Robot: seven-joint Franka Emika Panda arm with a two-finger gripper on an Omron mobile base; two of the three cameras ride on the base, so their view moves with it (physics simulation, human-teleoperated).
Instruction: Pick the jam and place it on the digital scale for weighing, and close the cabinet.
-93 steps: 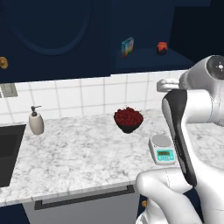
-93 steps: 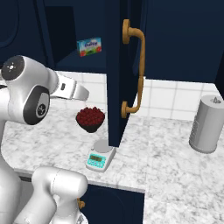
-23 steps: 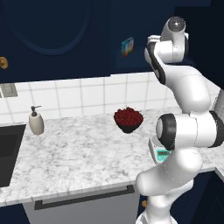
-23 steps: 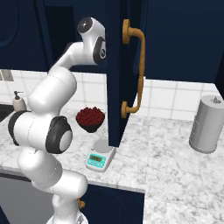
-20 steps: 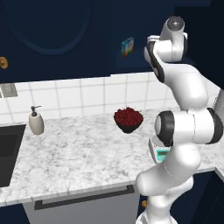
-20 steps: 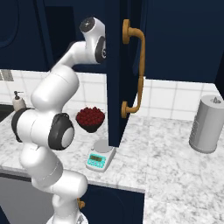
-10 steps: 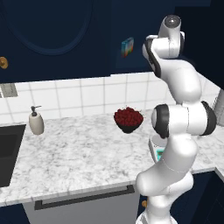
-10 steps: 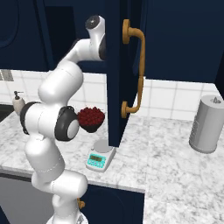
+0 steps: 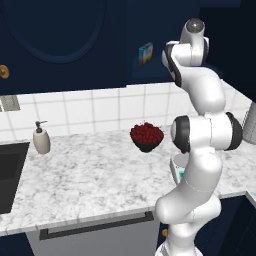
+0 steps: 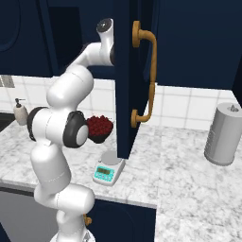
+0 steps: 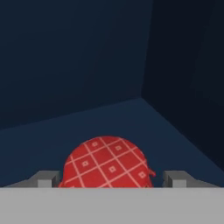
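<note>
On the desk [image 9: 90,170] the berry bowl [image 9: 146,136] sits near the back wall, with the soap dispenser [image 9: 41,138] well apart to its left, beside the sink [image 9: 10,167]. The digital scale [image 10: 108,169] lies in front of the bowl, close to the desk's front edge and just below the lower edge of the cabinet [image 10: 126,71] door, which stands open, edge-on over the desk. A canister [image 10: 225,133] stands on the desk well to the right of the door. Inside the cabinet, a small box [image 9: 145,53] rests on the shelf. The jam [image 11: 106,164] sits on the cabinet shelf [image 11: 131,127] near an inner corner, between the fingertips [image 11: 44,178] of the tool [image 11: 109,179].
</note>
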